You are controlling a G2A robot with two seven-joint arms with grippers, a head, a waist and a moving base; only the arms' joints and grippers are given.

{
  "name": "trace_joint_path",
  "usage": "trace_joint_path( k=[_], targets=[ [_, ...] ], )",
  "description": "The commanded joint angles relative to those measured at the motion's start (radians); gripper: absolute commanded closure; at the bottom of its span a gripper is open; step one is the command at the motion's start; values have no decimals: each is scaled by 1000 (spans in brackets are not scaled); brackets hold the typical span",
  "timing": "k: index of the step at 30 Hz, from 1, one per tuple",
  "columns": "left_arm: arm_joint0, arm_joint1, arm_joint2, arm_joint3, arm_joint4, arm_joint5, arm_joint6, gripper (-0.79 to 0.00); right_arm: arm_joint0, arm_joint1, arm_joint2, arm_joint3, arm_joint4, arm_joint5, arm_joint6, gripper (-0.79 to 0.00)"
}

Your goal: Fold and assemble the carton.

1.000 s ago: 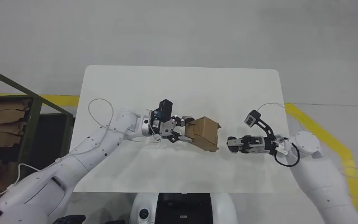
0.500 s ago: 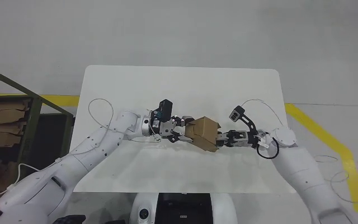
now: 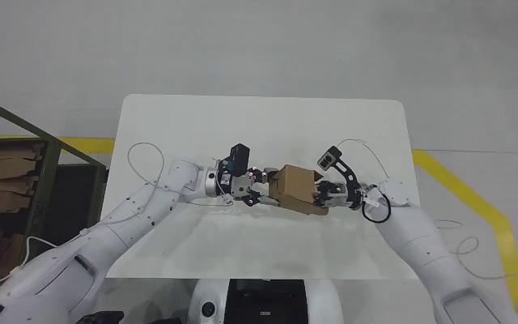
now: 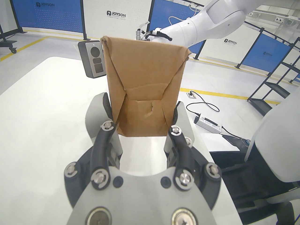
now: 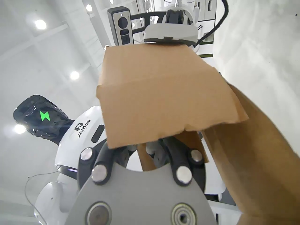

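**Two tools meet at a half-folded carton**
The left tool [image 4: 143, 110] clamps the carton [image 3: 296, 188] by its sides over the middle of the worktop [image 3: 162, 121], apparently steadying it. The right tool [image 3: 325, 194] sits at a loose end flap, likely to fold it in. That tool is clenched.
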Motion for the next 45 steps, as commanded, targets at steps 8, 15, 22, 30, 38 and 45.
trace_joint_path(
  k=[8, 15, 22, 30, 38, 45],
  targets=[
    [0, 0, 0, 0, 0, 0, 0, -305, 22, -25, -11, 17, -35, 5, 5, 0],
    [0, 0, 0, 0, 0, 0, 0, -785, 25, -42, -8, 15, -13, 21, 21, 0],
    [0, 0, 0, 0, 0, 0, 0, -785, 19, -57, 9, 15, 11, 39, 39, 0],
    [0, 0, 0, 0, 0, 0, 0, -785, 21, -65, 31, 25, -26, 33, 33, 0],
    [0, 0, 0, 0, 0, 0, 0, -785, 24, -67, 42, 31, -101, 26, 26, 0],
    [0, 0, 0, 0, 0, 0, 0, -785, 34, -70, 38, 42, -149, 18, 18, 0]
  ],
)
